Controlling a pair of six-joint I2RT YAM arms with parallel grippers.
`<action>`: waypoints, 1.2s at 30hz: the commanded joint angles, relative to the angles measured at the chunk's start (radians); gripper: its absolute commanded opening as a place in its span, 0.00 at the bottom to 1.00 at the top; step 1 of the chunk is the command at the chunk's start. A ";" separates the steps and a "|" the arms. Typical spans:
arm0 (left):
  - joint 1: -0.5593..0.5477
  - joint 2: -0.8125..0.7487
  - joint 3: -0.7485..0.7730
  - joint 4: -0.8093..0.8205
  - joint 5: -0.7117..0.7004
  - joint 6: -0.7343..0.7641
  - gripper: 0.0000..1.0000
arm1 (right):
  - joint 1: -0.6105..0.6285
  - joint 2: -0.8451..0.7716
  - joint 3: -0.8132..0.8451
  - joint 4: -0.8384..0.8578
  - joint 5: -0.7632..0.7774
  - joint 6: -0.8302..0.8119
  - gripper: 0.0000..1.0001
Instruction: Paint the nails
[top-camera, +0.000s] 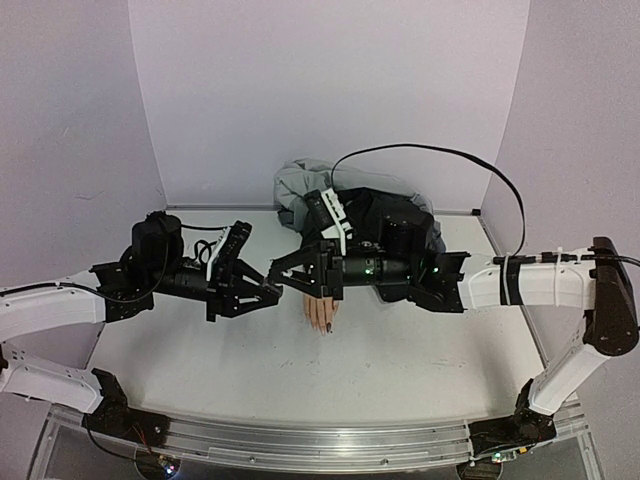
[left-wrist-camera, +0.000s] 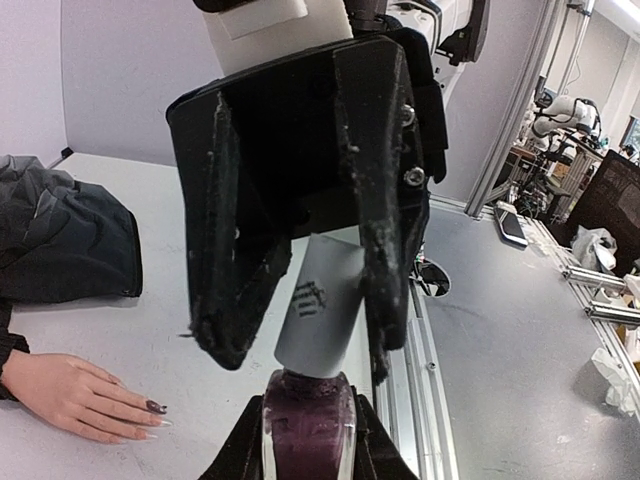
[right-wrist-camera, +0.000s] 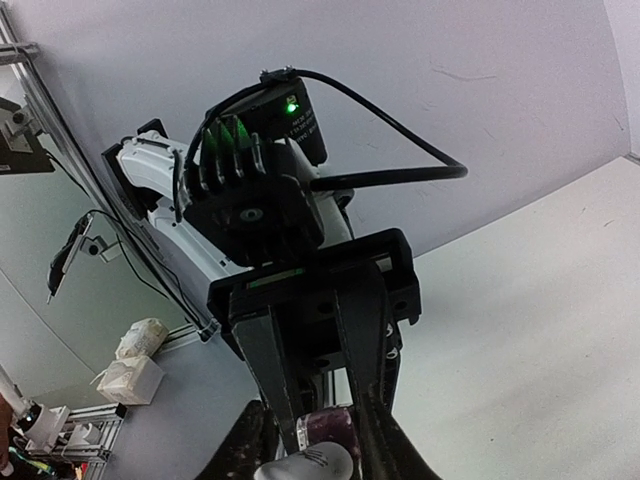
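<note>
The dark purple polish bottle (left-wrist-camera: 308, 435) is held on its side, clear of the table, with my left gripper (left-wrist-camera: 308, 445) shut on its glass body. Its white cap (left-wrist-camera: 322, 310) sits between the black fingers (left-wrist-camera: 385, 250) of my right gripper (top-camera: 280, 278), which are open around it from the right. From the right wrist, the cap (right-wrist-camera: 305, 465) shows at the bottom edge, with the bottle (right-wrist-camera: 328, 430) behind it. The peach mannequin hand (top-camera: 321, 312) lies flat just right of the bottle. One of its nails (left-wrist-camera: 156, 407) is dark-polished; the other nails look pale.
A grey and black jacket (top-camera: 340, 200) is bunched at the back wall and covers the mannequin's wrist (left-wrist-camera: 10, 350). A black cable (top-camera: 480, 165) arcs over the right arm. An aluminium rail (left-wrist-camera: 425, 400) runs along the table's near edge.
</note>
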 joint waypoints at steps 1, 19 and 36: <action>0.001 -0.002 0.052 0.053 0.028 -0.008 0.00 | 0.001 0.005 0.037 0.088 -0.026 0.041 0.24; 0.001 -0.123 -0.004 0.065 -0.540 0.023 0.00 | 0.091 0.223 0.087 0.124 0.334 0.352 0.00; 0.001 -0.152 -0.026 0.061 -0.745 0.112 0.00 | 0.230 0.244 0.286 -0.063 0.722 0.436 0.38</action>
